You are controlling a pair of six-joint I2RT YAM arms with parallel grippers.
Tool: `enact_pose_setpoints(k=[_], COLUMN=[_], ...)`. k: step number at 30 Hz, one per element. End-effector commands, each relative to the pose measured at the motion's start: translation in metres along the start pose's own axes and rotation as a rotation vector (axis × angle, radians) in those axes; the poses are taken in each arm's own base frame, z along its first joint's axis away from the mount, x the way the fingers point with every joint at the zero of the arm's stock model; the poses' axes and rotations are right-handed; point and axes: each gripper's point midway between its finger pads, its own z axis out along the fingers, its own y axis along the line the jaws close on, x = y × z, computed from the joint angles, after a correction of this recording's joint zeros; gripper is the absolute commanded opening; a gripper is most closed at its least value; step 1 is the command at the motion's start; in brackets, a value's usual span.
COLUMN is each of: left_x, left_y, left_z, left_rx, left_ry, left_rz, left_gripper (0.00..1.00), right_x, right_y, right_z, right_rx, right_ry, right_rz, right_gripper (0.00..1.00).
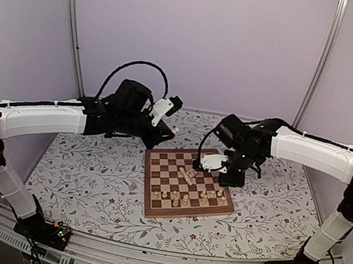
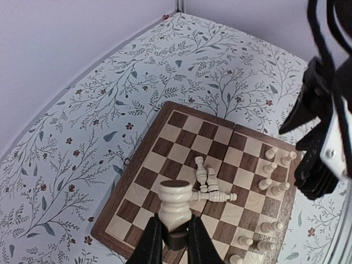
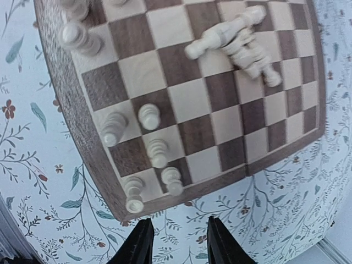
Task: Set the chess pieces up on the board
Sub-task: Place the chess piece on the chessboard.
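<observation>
Left claw [image 2: 175,237] pinched tight on a piece [image 2: 176,204], high above the edge of the board [image 2: 165,127]. Right claw [image 3: 179,245] parted, empty, just off a board corner, by standing pieces [image 3: 148,118]. Lower it upright, straight down, clear of the toppled heap [image 2: 212,184] mid-board.

- Plain pale lilac walls [image 1: 197,35] close in the back and sides.
- Two slanted metal posts [image 1: 74,24] mark the rear corners.
- A floral tablecloth [image 1: 90,179] covers the table.
</observation>
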Motion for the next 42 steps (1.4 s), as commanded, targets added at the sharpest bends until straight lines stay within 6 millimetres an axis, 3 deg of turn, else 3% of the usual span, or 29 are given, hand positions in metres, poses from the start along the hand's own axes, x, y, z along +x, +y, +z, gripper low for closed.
enact_pose_setpoints(k=[1, 7, 10, 14, 19, 28, 42], left_x=[0.008, 0.022, 0.018, 0.012, 0.010, -0.002, -0.003], left_y=[-0.035, -0.088, -0.100, -0.115, -0.128, -0.136, -0.136], left_z=[0.013, 0.018, 0.014, 0.003, -0.004, -0.021, -0.021], left_rx=[0.182, 0.513, 0.577, 0.660, 0.751, 0.800, 0.794], left_ry=[0.066, 0.140, 0.112, 0.047, 0.041, -0.066, -0.067], left_rz=[0.025, -0.009, -0.014, -0.015, -0.022, 0.006, 0.007], left_gripper=[0.00, 0.00, 0.00, 0.00, 0.01, 0.03, 0.03], right_x=[-0.026, -0.055, -0.066, -0.077, -0.080, -0.097, -0.102], right_y=[-0.033, -0.039, -0.052, -0.060, -0.039, -0.010, 0.007], right_z=[-0.069, -0.128, -0.151, -0.172, -0.163, -0.152, -0.135], right_rx=[0.044, 0.133, 0.131, -0.023, -0.124, -0.432, -0.536], right_ry=[-0.264, -0.534, -0.662, -0.839, -0.857, -0.927, -0.891], right_rz=[0.059, -0.026, 0.019, 0.109, 0.016, 0.079, 0.099], right_gripper=[0.37, 0.41, 0.42, 0.42, 0.43, 0.48, 0.49])
